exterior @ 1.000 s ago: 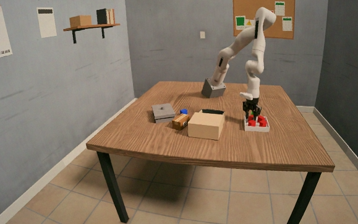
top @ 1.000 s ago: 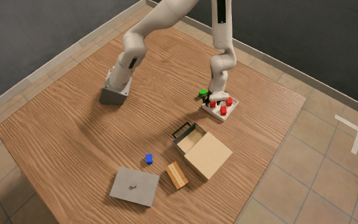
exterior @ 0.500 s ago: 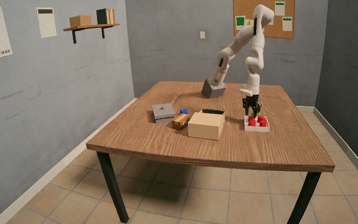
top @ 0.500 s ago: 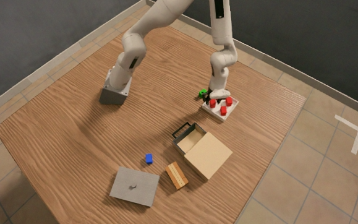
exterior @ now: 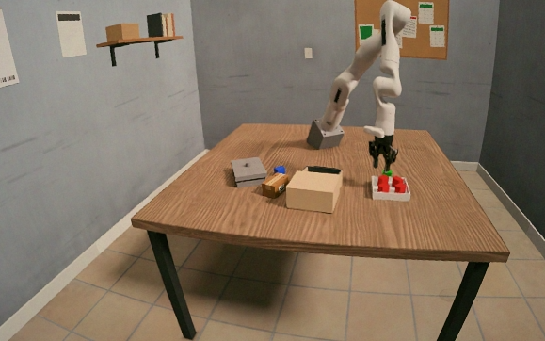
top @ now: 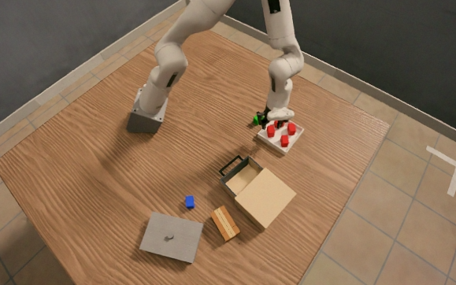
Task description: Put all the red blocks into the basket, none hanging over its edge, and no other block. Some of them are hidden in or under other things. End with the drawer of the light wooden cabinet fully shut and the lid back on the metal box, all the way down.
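Note:
The white basket (top: 272,146) (exterior: 392,197) stands at the right of the table and holds several red blocks (top: 284,140) (exterior: 384,184). My gripper (top: 268,123) (exterior: 383,162) hangs just above the basket's far-left corner, its fingers partly open with nothing between them. A green block (top: 256,119) (exterior: 387,172) lies on the table just outside the basket, by the gripper. The light wooden cabinet (top: 265,197) (exterior: 313,190) has its drawer (top: 242,177) pulled out; the drawer looks empty. The grey metal box (top: 172,236) (exterior: 248,170) has its lid on, knob up.
A blue block (top: 189,201) (exterior: 279,169) lies between the metal box and the cabinet. A brown striped wooden block (top: 225,223) (exterior: 275,185) lies beside the cabinet. The arm's grey base (top: 145,120) (exterior: 324,137) stands at the far side of the table.

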### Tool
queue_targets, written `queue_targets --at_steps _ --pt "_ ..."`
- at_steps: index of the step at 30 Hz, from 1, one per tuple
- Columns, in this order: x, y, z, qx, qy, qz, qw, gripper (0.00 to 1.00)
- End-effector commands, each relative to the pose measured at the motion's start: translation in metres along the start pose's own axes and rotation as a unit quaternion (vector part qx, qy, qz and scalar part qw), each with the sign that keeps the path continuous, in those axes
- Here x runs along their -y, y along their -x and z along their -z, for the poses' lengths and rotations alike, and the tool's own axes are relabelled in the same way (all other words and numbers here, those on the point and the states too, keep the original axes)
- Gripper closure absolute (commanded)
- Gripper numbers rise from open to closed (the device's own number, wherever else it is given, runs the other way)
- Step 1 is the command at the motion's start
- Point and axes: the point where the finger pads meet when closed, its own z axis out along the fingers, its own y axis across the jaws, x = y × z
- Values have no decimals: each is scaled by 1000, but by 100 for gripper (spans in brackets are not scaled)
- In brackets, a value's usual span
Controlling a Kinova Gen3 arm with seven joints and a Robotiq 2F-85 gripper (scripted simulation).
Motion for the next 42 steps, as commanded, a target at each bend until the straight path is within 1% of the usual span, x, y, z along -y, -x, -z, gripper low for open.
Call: queue_targets --at_steps 1,11,13,28,30,42 --pt "7 8 14 6 -6 3 1000 39" --pt "7 8 42 6 -6 3 1000 39" --pt "7 8 42 6 -6 3 1000 39" --pt "6 7 66 6 -6 3 1000 39" --pt "6 7 66 6 -6 3 1000 39" --pt "6 7 80 6 -6 3 1000 39"
